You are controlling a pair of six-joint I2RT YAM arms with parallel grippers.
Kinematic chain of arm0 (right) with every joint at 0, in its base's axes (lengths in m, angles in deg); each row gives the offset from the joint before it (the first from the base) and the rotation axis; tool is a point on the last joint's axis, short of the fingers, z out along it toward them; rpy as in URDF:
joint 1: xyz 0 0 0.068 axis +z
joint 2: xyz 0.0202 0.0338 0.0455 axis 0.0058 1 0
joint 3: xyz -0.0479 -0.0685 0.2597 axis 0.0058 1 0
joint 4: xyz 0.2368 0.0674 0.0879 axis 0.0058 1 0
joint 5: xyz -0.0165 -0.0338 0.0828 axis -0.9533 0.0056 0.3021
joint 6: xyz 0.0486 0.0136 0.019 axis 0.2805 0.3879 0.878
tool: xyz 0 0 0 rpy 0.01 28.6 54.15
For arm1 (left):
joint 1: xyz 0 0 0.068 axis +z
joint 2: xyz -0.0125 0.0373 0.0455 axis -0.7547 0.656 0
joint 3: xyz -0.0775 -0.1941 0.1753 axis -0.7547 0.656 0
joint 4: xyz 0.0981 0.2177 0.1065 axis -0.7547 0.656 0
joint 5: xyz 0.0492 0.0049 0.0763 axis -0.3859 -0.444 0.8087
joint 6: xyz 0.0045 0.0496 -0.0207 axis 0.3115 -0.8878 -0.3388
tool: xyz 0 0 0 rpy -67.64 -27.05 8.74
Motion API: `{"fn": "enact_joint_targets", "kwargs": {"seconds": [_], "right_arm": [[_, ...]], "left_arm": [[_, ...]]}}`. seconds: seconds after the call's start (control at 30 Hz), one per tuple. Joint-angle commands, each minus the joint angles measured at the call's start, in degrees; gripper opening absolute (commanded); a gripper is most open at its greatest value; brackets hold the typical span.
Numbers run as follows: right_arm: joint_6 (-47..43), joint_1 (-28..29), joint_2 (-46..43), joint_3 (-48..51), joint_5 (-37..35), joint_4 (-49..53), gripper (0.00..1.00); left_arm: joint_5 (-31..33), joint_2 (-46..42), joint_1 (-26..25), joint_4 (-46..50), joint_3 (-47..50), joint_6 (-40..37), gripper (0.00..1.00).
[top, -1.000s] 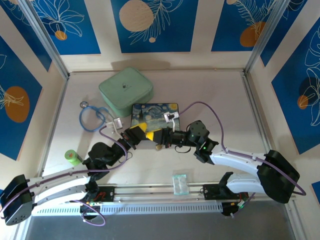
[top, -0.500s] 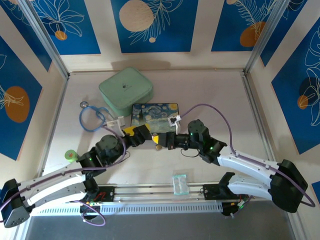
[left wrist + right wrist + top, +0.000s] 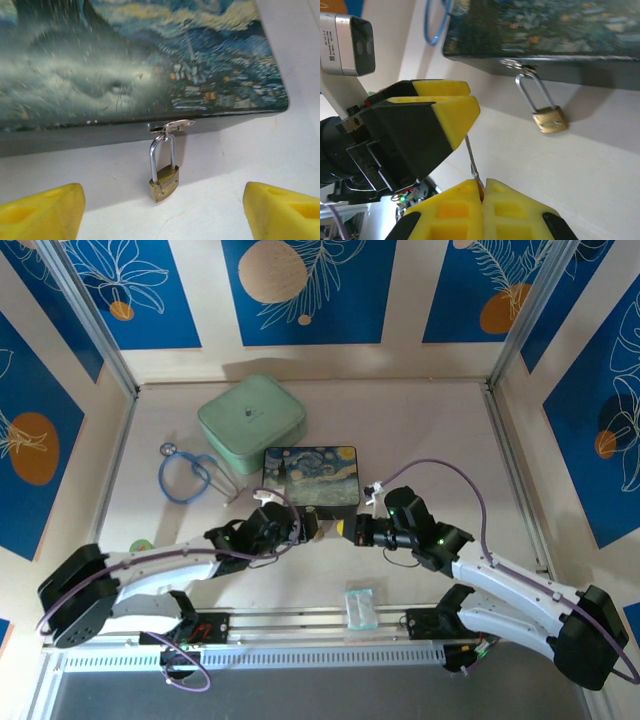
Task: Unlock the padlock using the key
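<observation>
Off-white tabletop (image 3: 440, 430), blue-panelled walls (image 3: 310, 290); left claw (image 3: 162, 210) spread wide; right claw (image 3: 482, 192) clenches the key (image 3: 471, 157).

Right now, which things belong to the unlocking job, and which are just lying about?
In the job:
padlock, hanging from the clasp of the painted box
key, pinched in the right gripper

Lying about:
green case
blue stethoscope
clear packet

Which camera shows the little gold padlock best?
The left wrist camera: the padlock hangs in the middle, sharp, from a metal clasp. The right wrist camera shows it smaller, off to one side. From the top it's just a tiny spot.
</observation>
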Motion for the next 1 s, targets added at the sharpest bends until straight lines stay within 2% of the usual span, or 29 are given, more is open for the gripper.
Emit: {"fn": "enact_joint_targets", "kwargs": {"seconds": [0.0, 0.13, 0.37, 0.6, 0.77, 0.97], "right_arm": [[-0.41, -0.53, -1.11, 1.6, -1.33, 2.29, 0.0], [0.51, -0.63, -1.38, 3.17, -1.1, 1.03, 0.0], [0.89, -0.73, -1.67, 4.59, -1.33, 0.2, 0.0], [1.83, -0.86, -1.01, 6.07, -1.51, -1.35, 0.0], [2.51, -0.88, -0.12, 6.97, -1.34, -2.88, 0.0], [4.57, -0.72, 2.21, 8.96, -0.62, -6.72, 0.0]], "left_arm": [[-0.68, 4.24, 0.11, -6.05, -0.88, -0.27, 0.75], [1.09, 9.85, -0.11, -11.12, -0.33, 2.54, 0.68], [-0.69, 18.57, -0.78, -19.47, -0.22, 5.39, 0.6], [1.84, 21.6, -2.56, -15.29, -2.65, 6.92, 0.54], [1.21, 23.98, -3.25, -18.35, -1.75, 9.28, 0.43], [3.01, 22.9, -3.89, -15.84, -2.04, 10.59, 0.28]]}}
